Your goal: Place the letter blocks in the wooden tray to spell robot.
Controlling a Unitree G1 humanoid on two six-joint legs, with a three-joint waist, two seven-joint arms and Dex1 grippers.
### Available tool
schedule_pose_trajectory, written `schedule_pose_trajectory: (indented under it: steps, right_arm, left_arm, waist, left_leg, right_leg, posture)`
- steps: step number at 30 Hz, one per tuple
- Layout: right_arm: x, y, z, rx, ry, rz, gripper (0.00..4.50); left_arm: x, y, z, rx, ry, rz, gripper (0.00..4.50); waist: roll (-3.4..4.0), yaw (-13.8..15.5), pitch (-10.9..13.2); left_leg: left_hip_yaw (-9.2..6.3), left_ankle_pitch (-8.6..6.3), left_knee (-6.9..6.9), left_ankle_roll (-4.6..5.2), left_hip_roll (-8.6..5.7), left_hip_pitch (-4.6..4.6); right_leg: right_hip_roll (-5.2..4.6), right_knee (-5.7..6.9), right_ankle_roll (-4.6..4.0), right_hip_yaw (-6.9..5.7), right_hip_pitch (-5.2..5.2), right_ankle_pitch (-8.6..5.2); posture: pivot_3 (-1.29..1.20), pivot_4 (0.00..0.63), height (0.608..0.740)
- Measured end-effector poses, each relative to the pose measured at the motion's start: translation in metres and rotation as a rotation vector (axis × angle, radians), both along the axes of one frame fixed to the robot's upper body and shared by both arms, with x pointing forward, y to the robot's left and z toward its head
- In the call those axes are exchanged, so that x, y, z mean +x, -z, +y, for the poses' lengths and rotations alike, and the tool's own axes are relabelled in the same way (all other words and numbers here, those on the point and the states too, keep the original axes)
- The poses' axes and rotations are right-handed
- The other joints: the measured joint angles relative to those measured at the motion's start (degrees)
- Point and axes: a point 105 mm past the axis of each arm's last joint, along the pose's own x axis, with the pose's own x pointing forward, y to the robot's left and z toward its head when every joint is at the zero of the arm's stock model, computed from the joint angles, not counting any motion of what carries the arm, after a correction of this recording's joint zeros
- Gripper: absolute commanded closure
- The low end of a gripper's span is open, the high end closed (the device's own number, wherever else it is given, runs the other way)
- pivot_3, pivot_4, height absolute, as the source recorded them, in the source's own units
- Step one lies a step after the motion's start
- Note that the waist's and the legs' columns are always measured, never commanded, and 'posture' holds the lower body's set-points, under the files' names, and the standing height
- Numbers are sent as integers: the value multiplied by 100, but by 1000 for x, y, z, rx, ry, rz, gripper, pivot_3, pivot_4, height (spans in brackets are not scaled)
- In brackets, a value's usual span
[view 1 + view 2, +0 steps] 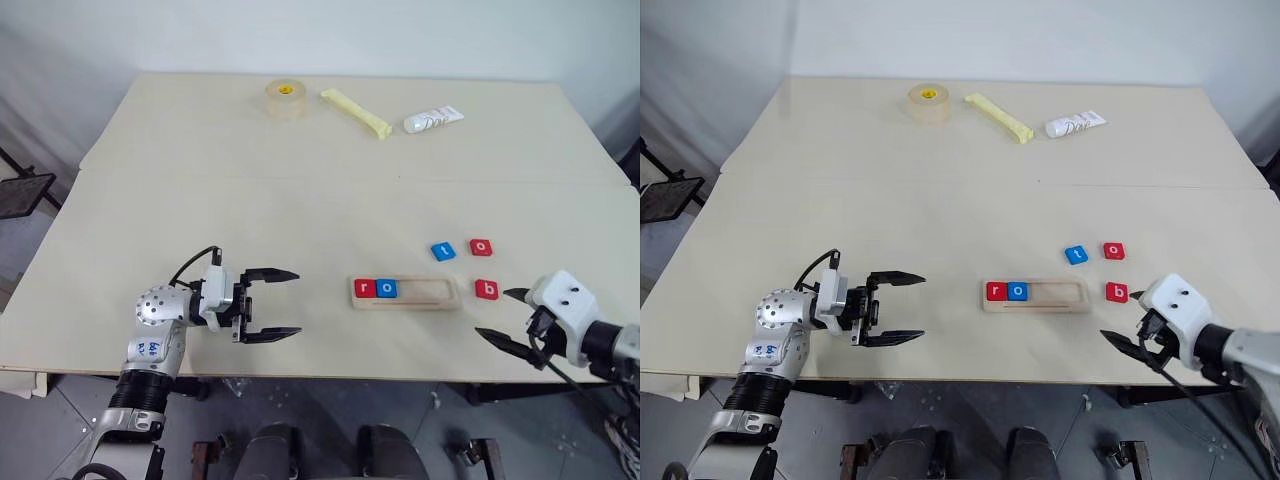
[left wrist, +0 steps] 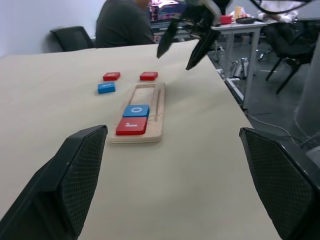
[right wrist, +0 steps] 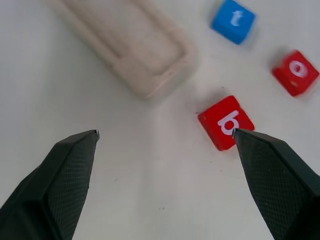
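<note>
Two tiles (image 1: 375, 289) read "r", "o" in the tray (image 1: 430, 294); both end effectors (image 1: 272, 304) (image 1: 508, 318) gape empty.

Pale table (image 1: 300, 200) bears wooden tray (image 1: 430, 294), loose tiles (image 1: 487, 290), tape roll (image 1: 285, 98).

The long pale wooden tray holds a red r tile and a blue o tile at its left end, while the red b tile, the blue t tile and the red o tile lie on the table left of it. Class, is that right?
Not quite. The red b tile, blue t tile and red o tile lie to the right of the long pale wooden tray, as the left eye view shows. The red r tile and blue o tile do sit at its left end.
</note>
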Motion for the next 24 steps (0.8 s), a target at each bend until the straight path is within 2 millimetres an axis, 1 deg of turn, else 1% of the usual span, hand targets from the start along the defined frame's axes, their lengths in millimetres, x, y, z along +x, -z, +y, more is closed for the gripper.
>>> schedule_pose_trajectory:
  steps: [2,4,7,10,15,18,24]
  right_arm:
    - [10,-7,-6,-27,-44,-3,31]
    - [20,-6,-8,-39,-75,8,31]
    - [33,1,-13,-68,-119,49,31]
    - [44,4,-12,-79,-160,64,31]
    - [53,18,-11,-98,-208,119,31]
    - [56,17,-15,-118,-218,120,624]
    - [59,18,-16,-131,-230,126,2620]
  left_arm:
    - [-1,1,0,1,4,2,0]
    - [-1,1,0,2,3,2,0]
    - [-3,1,1,4,-3,-1,0]
    - [-6,3,3,8,-12,10,0]
    - [-9,1,3,6,-31,3,0]
    - [-10,1,4,7,-41,1,0]
    - [-9,0,4,3,-52,1,0]
  waist:
    - [0,0,0]
    - [0,-2,0]
    - [0,-1,0]
    - [0,1,0]
    - [0,-1,0]
    - [0,3,0]
    - [0,-1,0]
  left_leg:
    - [-6,1,-1,-1,6,1]
    - [-7,1,0,-1,6,1]
    - [-7,1,2,-1,3,-2]
    - [-10,1,3,-1,3,-3]
    - [-14,1,5,-1,3,-6]
    - [-16,1,7,-1,3,-6]
    - [-19,1,11,-1,4,-4]
  right_leg:
    - [3,2,0,-7,1,0]
    - [2,4,0,-11,0,0]
    - [-3,4,0,-12,0,0]
    - [-4,5,0,-17,0,0]
    - [-7,5,0,-21,0,0]
    - [-7,7,0,-22,1,0]
    - [-6,6,0,-27,8,0]
  posture:
    - [0,150,740]
    - [0,150,740]
    - [0,150,740]
    - [0,150,740]
    - [0,150,740]
    - [0,150,740]
    - [0,150,740]
